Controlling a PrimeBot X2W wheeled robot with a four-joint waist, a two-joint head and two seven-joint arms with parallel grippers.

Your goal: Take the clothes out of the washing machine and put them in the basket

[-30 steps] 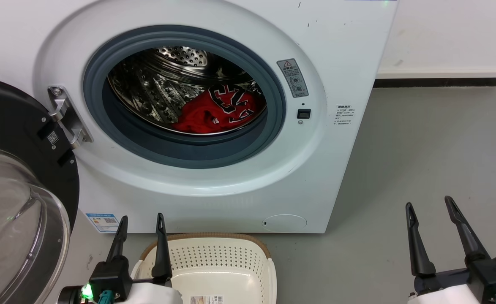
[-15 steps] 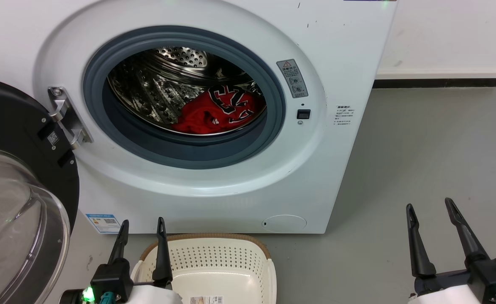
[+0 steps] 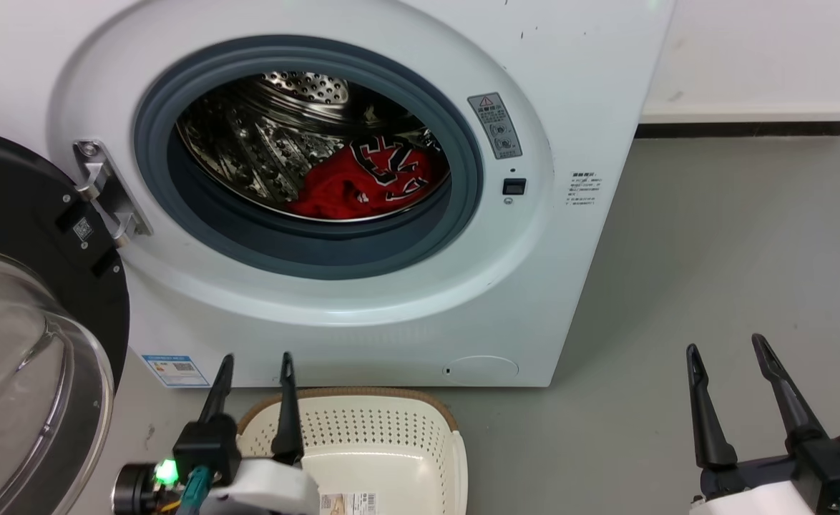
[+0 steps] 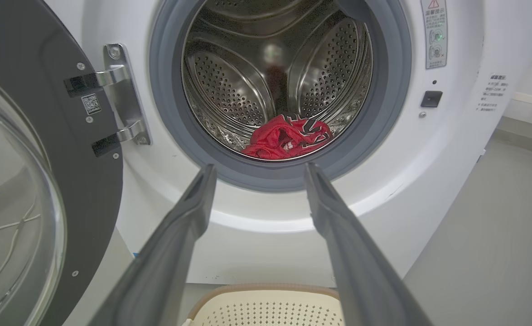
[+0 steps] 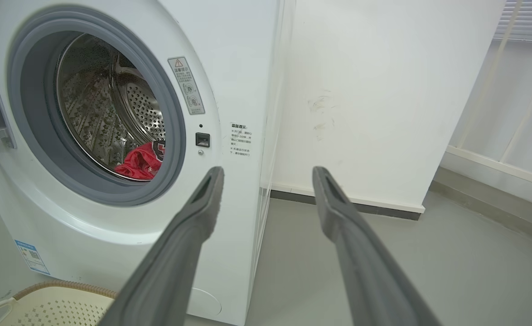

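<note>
Crumpled red clothes (image 3: 363, 187) lie in perforated steel drum (image 3: 262, 146); left claw (image 3: 257, 355), right claw (image 3: 725, 342) spread.

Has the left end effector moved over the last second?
Yes. Judged against the basket, the left end effector has shifted right and slightly forward, toward the washing machine.

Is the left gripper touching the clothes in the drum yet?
Apart. The head view shows the left gripper down by the basket, while the clothes lie inside the drum.
</note>
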